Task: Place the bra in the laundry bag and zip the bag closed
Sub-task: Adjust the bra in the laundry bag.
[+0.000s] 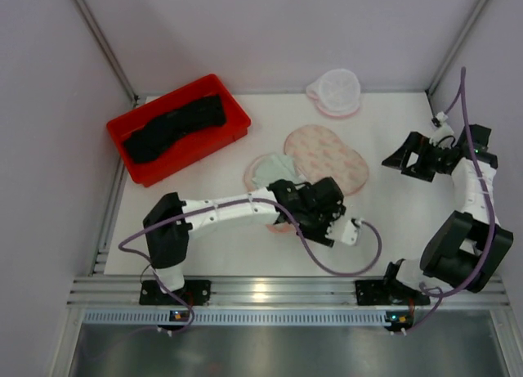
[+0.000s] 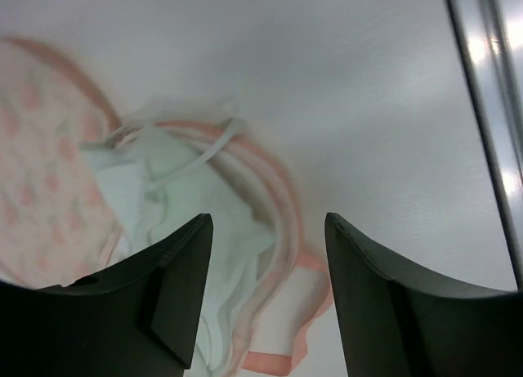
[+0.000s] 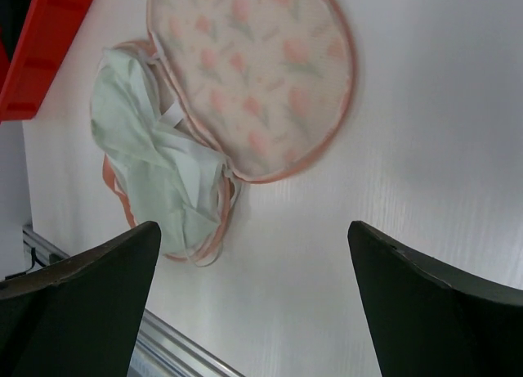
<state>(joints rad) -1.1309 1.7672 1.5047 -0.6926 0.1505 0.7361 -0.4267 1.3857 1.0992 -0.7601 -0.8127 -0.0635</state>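
Black garment (image 1: 176,123) in red bin (image 1: 196,150), peach piece (image 1: 327,152) under left arm (image 1: 229,209).

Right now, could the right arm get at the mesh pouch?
Probably yes. The mesh pouch lies uncovered at the far edge of the table, with only bare surface between it and the right gripper, whose jaws are open. Whether the arm stretches that far is uncertain.

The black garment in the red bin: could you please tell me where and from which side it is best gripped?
Probably near its middle: bring the end effector straight down onto the black garment, fingers spanning its narrow width. It lies stretched lengthwise inside the red bin, whose raised walls would likely block a sideways approach.
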